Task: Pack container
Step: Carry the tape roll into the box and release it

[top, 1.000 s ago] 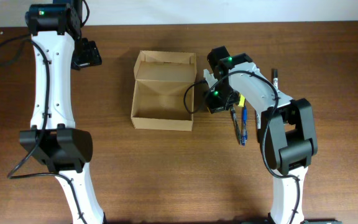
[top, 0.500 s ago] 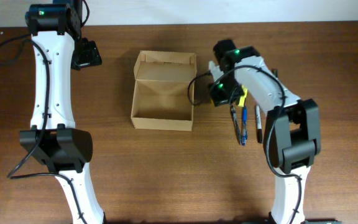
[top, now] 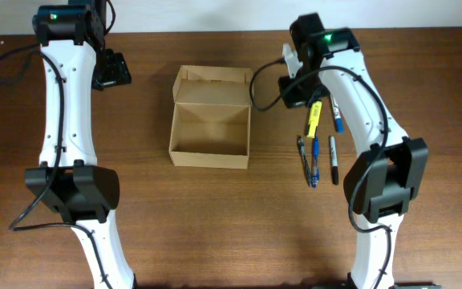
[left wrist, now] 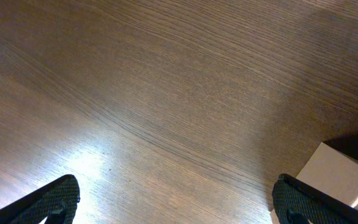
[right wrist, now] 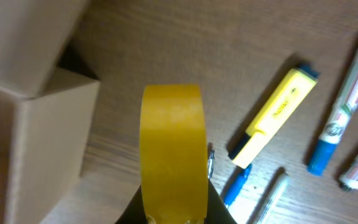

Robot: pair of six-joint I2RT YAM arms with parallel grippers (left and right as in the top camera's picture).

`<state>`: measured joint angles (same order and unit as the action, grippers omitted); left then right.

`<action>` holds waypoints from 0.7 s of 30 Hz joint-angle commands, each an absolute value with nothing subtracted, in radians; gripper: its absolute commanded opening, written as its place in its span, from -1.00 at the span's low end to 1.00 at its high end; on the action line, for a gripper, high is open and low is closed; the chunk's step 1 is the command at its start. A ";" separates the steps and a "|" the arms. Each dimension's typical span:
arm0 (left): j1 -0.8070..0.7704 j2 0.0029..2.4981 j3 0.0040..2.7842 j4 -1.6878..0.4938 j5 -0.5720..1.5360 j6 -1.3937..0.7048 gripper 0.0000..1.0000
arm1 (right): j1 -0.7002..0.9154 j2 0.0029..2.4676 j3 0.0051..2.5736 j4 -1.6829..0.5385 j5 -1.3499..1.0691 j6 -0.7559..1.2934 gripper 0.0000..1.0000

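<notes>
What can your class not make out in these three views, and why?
- Overhead: the yellow roll is hidden beneath the right gripper.
- Left wrist: the container is cut off by the right edge; only a corner shows.
- Right wrist: print on the highlighter is too blurred to read.

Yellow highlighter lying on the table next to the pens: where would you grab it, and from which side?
Grip the highlighter mid-barrel, coming straight down, jaws closing across its narrow width. It lies flat on the table, long and slim, with bare wood along both long sides there; its yellow end sits close to the pens.
</notes>
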<state>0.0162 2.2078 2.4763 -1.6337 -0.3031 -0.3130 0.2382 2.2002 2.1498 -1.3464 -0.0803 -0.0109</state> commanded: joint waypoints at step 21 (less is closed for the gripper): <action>0.016 2.204 2.471 -1.632 -0.303 -0.308 1.00 | 0.595 2.202 2.357 -1.467 -0.037 -0.054 -0.92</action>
